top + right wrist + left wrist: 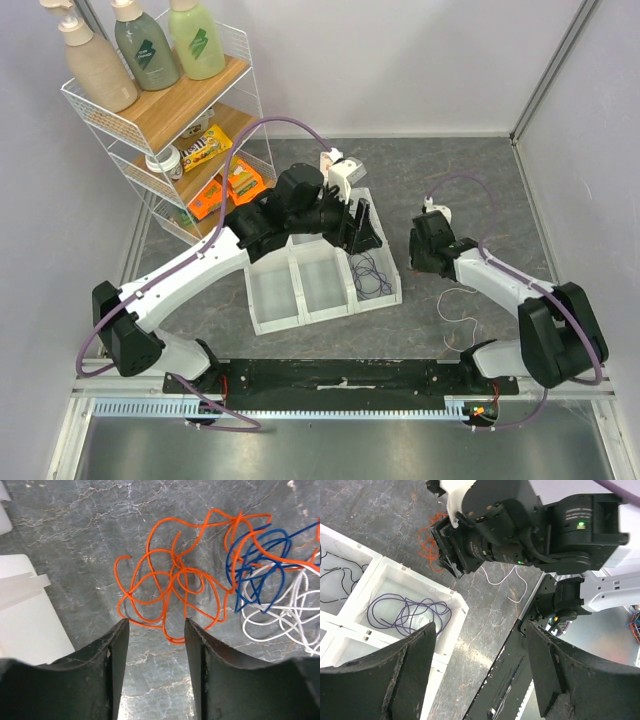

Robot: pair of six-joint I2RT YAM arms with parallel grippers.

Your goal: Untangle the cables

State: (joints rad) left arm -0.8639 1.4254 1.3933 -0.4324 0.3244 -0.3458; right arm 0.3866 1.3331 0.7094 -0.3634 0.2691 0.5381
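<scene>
A tangle of cables lies on the grey tabletop in the right wrist view: an orange cable (pixel 175 580), a blue cable (pixel 260 555) and a white cable (pixel 285 610), overlapping at the right. My right gripper (pixel 156 622) hangs open just above the orange cable, whose lowest loop reaches in between the fingertips. A purple cable (pixel 410 612) lies coiled in the end compartment of the white tray (pixel 262 322), and a black cable (pixel 335 580) lies in the neighbouring compartment. My left gripper (pixel 480 627) is open and empty over the tray's edge. Another thin white cable (pixel 462 310) trails on the table.
A white wire shelf rack (pixel 170 120) with bottles and snack packs stands at the back left. The black base rail (pixel 340 375) runs along the near edge. The two wrists are close together at the right end of the tray.
</scene>
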